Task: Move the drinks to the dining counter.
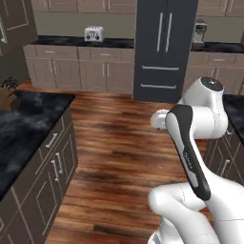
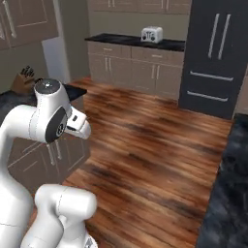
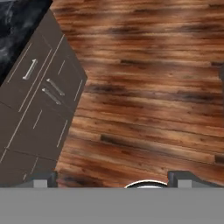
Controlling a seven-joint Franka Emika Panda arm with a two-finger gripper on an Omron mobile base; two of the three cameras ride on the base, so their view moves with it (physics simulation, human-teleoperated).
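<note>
Hovering over bare wood floor (image 3: 148, 87), claw (image 3: 113, 179) has fingertips (image 3: 43, 178) spread wide, released, nothing between them. Arm folded above the base in the aisle. Black marble counter (image 1: 28, 128) with panelled cabinet fronts (image 3: 39, 100) sits on robot's left; knife block (image 2: 23, 80) on its far end. Another dark marble edge (image 2: 227, 184) on the right. Toaster (image 1: 94, 33) on back worktop beside the dark fridge (image 1: 164, 47). Can't tell where the drinks are.

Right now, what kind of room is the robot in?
A home kitchen, by the look of it: a toaster on the back counter, a tall dark fridge, and a knife block on a marble worktop.
</note>
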